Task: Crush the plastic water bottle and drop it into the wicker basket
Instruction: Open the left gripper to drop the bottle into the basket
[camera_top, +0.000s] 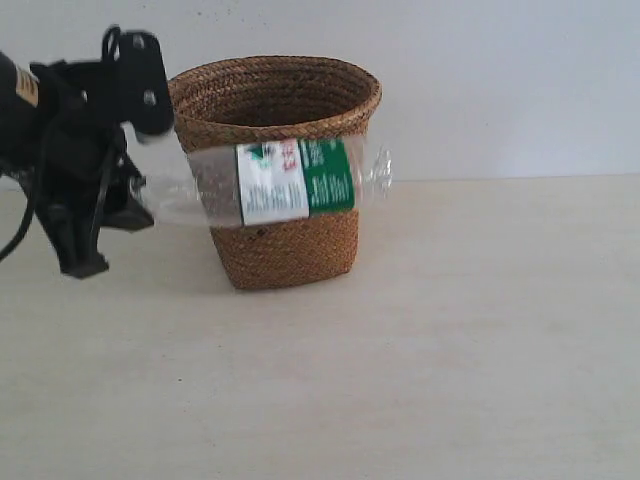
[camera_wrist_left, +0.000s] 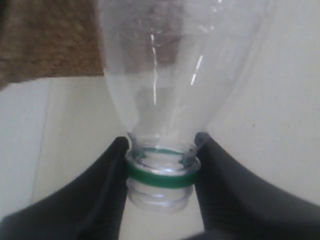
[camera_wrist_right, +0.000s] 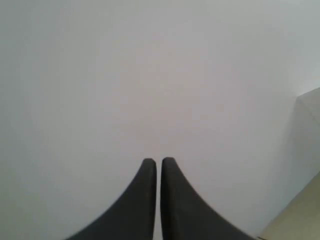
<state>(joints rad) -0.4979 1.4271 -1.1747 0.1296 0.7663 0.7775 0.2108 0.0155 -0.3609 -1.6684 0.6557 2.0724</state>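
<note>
Table (camera_top: 450, 350): pale top carrying the wicker basket, bare around it.

Wicker basket (camera_top: 290, 255): landmark; upright, mouth open upward; stands ready as the drop target.

Left gripper (camera_top: 135, 200): black, to the left of the basket at about rim height; jaws partly closed, clamped on the neck of the plastic water bottle; a neck grip leaves the whole body free, probably so it can be dropped into the basket.

Plastic water bottle (camera_top: 290, 180): clear, green-and-white label; lying level in the air across the near face of the basket, just under the rim, clear of the table; base poking past the basket's right edge; outside the basket, not over its mouth; body appears pinched toward the base, so crushing looks already done.

Right gripper (camera_wrist_right: 158, 167): away from the basket, absent from the exterior view, facing a blank wall; jaws all but together, holding nothing.

Green neck ring (camera_wrist_left: 160, 177): sits between the left jaws; a likely stop against slipping.
</note>
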